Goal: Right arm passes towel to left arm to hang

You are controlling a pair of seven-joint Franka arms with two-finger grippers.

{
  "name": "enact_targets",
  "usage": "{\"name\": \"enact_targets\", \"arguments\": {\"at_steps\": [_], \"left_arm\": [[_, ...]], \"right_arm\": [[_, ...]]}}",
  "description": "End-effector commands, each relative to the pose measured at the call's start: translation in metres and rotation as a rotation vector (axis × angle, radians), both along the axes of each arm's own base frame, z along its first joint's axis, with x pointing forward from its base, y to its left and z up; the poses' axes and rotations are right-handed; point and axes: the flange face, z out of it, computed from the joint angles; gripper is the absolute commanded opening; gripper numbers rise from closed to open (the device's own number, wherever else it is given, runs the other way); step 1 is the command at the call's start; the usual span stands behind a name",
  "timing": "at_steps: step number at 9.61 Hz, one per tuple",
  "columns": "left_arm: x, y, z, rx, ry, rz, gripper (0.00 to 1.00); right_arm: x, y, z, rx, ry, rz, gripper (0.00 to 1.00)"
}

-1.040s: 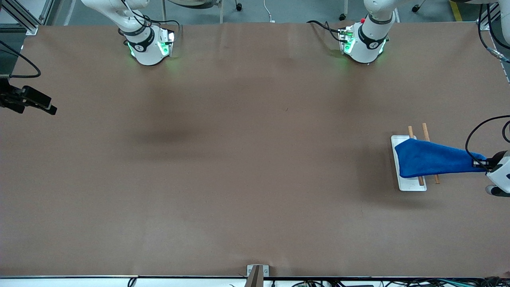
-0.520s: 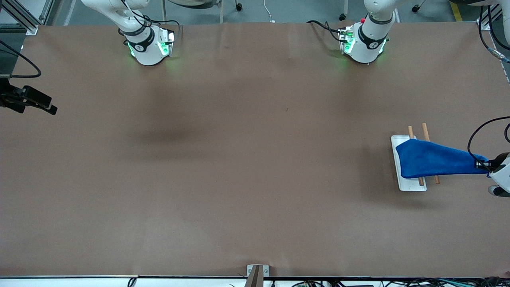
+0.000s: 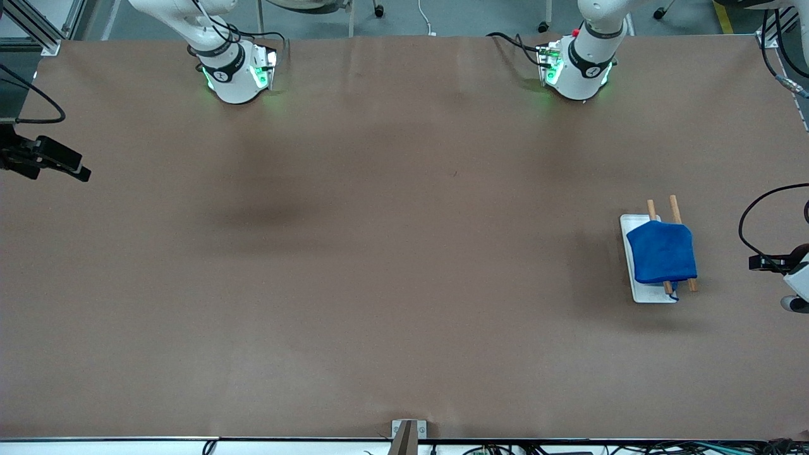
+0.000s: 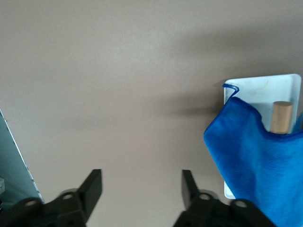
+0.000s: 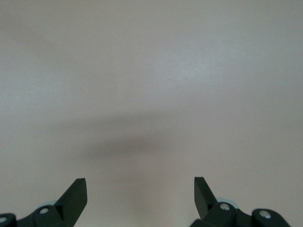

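Towel (image 3: 662,254) — one, draped over two wooden rods (image 3: 675,209); left gripper (image 4: 142,189), right gripper (image 5: 140,195) — jaws wide, empty.

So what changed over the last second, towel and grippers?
The left gripper let go of the towel: its fingers are open, and the cloth, earlier stretched out to them, now hangs draped over the two wooden rods on the white base. The right gripper stayed open over bare table.
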Motion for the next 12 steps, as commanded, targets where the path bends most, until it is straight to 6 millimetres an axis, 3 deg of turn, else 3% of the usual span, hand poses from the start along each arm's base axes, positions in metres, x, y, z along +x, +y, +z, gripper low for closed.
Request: {"name": "enact_targets", "arguments": {"at_steps": [1, 4, 6, 9, 12], "left_arm": [[0.001, -0.034, 0.047, 0.002, -0.058, -0.057, 1.00], [-0.017, -0.089, 0.142, -0.056, -0.153, -0.065, 1.00], [-0.038, -0.111, 0.198, -0.137, -0.223, -0.042, 1.00], [-0.066, -0.139, 0.243, -0.186, -0.242, 0.062, 1.00], [-0.086, -0.171, 0.260, -0.201, -0.206, 0.141, 1.00]], "right_arm": [[-0.003, -0.002, 0.000, -0.009, 0.003, 0.008, 1.00], [-0.002, -0.003, -0.001, -0.011, 0.004, 0.006, 1.00], [-0.001, -0.003, -0.002, -0.010, 0.003, 0.006, 1.00], [-0.001, -0.003, -0.002, -0.010, 0.004, 0.005, 1.00], [-0.001, -0.003, -0.002, -0.010, 0.004, 0.005, 1.00]]}}
